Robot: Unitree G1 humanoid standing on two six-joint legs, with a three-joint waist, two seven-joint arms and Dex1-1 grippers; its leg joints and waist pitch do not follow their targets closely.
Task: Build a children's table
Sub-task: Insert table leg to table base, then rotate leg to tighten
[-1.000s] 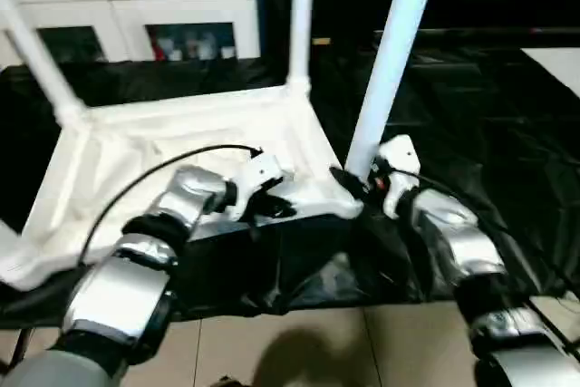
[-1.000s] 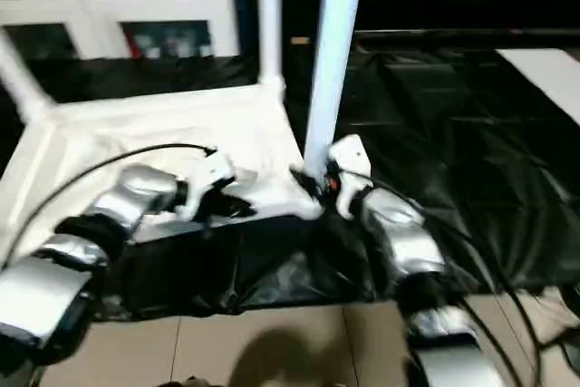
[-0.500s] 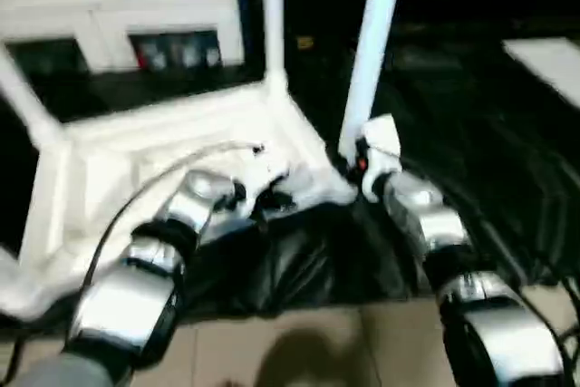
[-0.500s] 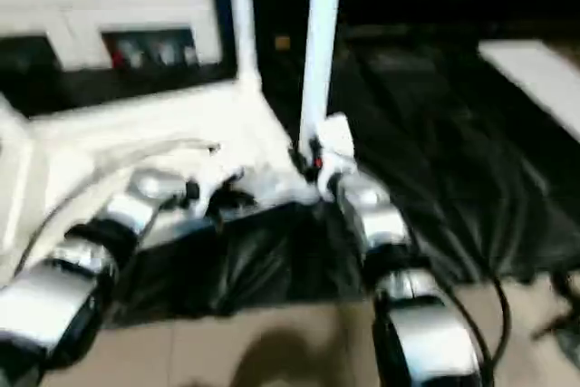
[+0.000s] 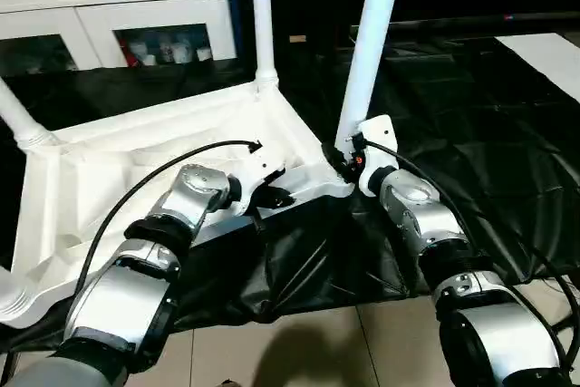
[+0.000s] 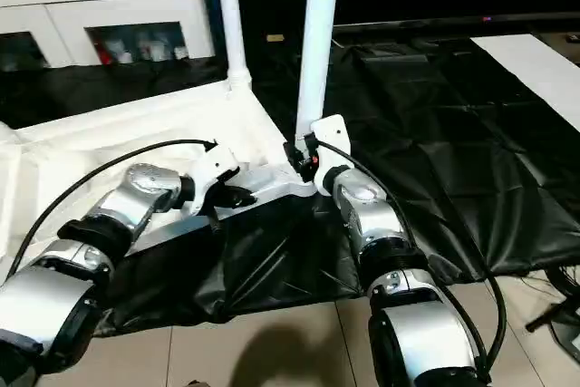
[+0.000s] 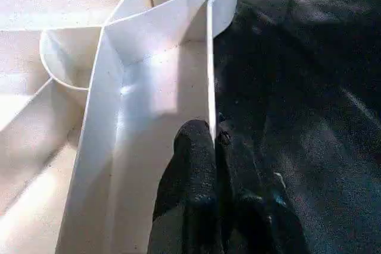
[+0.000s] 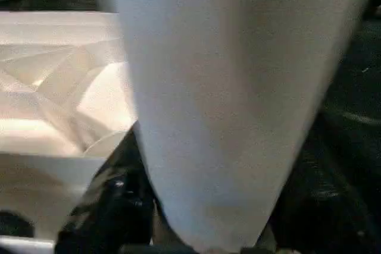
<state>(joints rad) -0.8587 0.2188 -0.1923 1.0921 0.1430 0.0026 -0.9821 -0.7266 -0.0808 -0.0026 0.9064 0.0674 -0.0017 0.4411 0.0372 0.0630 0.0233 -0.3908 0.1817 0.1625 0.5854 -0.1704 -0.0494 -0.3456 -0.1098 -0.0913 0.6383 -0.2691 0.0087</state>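
The children's table lies upside down on a black sheet, its white tabletop (image 5: 136, 169) showing the ribbed underside. Legs stand in its corner sockets: one at the near right corner (image 5: 367, 52), one at the far corner (image 5: 262, 15), and one on the left (image 5: 18, 120). My left gripper (image 5: 276, 195) is shut on the tabletop's thin near rim; the left wrist view shows both black fingers (image 7: 193, 153) pinching that wall. My right gripper (image 5: 343, 159) is around the base of the near right leg (image 8: 226, 87), with a black finger (image 8: 116, 206) on each side.
A white cabinet with glass doors (image 5: 118, 15) stands behind the table. The black sheet (image 5: 471, 115) spreads to the right, where a flat white board (image 5: 544, 52) lies. Tiled floor (image 5: 299, 351) runs along the sheet's near edge. A black cable (image 5: 163, 169) arcs over my left forearm.
The whole picture has shifted and steadied as the head moved. Both grippers keep their places, the left on the rim and the right at the leg's base.
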